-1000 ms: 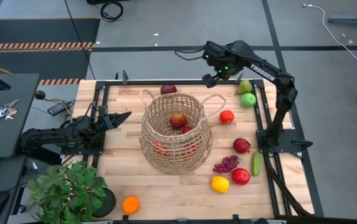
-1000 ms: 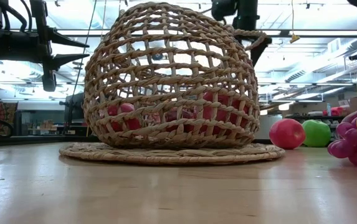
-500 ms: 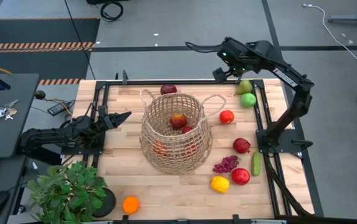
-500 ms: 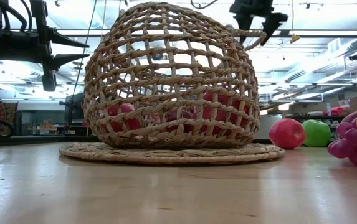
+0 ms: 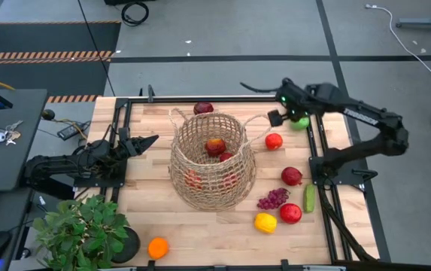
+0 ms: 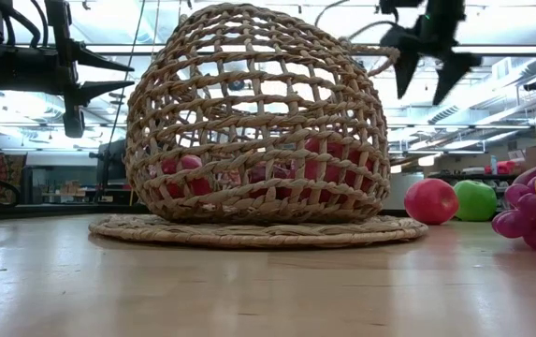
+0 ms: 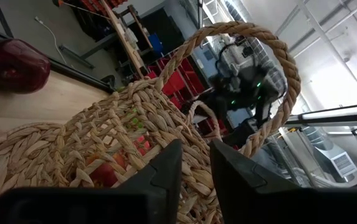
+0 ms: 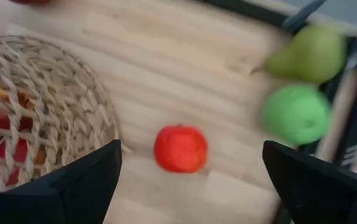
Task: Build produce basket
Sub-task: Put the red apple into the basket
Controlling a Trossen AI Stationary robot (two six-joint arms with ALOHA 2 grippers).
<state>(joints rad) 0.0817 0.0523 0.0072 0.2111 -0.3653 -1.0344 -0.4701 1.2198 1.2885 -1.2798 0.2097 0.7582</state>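
You see the wicker basket [image 5: 212, 160] upright mid-table, red fruit inside. More produce [image 5: 283, 199] lies scattered to its right

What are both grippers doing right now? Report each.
Left gripper: jaws part open, holding nothing, beside the basket.
Right gripper: jaws open, empty, above the red apple.

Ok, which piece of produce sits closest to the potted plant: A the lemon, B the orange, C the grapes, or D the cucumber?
B: in the high view the orange lies right beside the plant at the table's near left corner, while the lemon, grapes and cucumber all lie across the table, on the right side of the basket.
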